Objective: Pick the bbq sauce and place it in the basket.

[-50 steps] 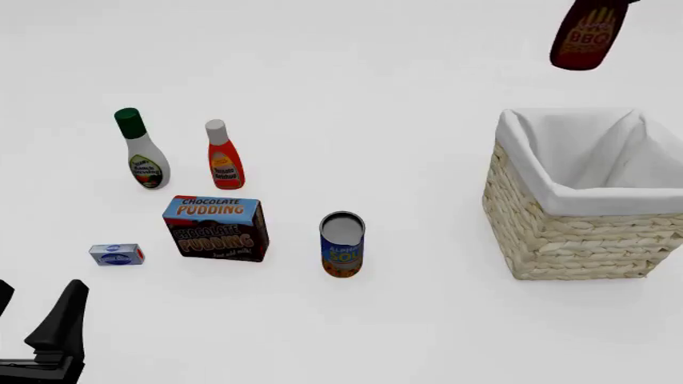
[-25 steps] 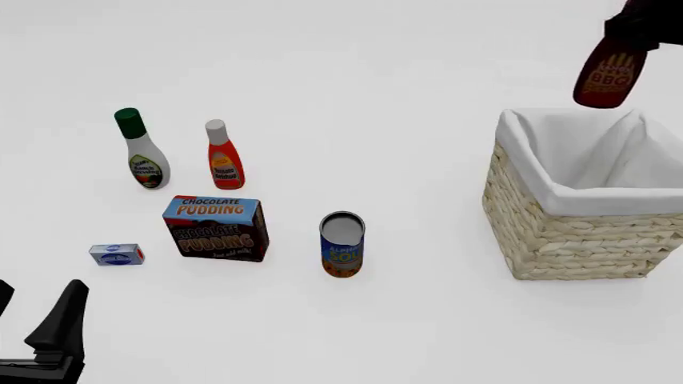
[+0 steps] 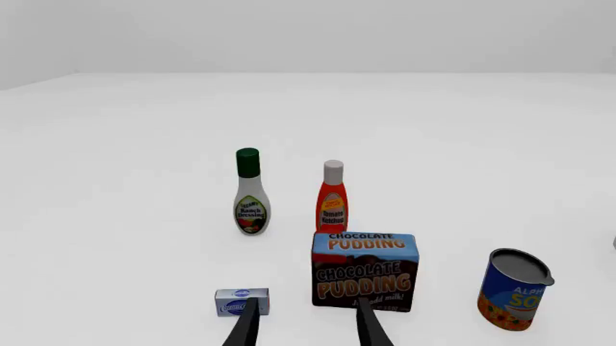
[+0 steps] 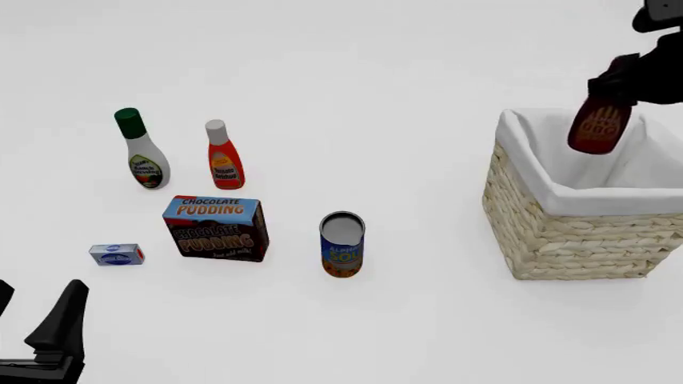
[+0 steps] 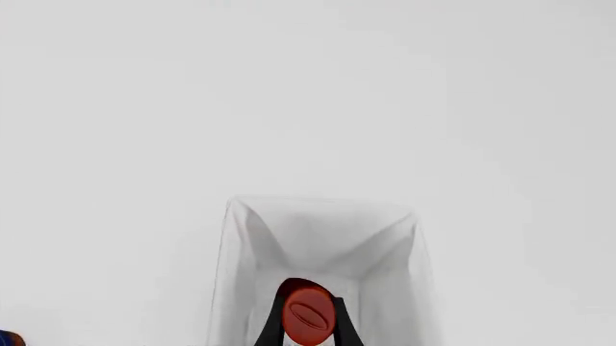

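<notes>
Wicker basket [image 4: 565, 232] at right, white lining open upward. Above its far rim, bbq sauce [image 4: 599, 124] tilted, base lowermost, clamped by right gripper [image 4: 629, 80]; red cap between the fingers in the wrist view. At near left, left gripper [image 3: 306, 328] idle, jaws wide open, holding nothing. Left of centre: pudding box [image 4: 216, 227], soup can [image 4: 341, 244].

"CHOCOLATE PUDDING" is printed twice on the pudding box [image 3: 365, 271], on its blue top band and its brown front, and "ALPH" and "SO" are read on the can [image 3: 513, 290]; the bottle labels, bbq sauce [image 4: 599, 125] included, can be read
</notes>
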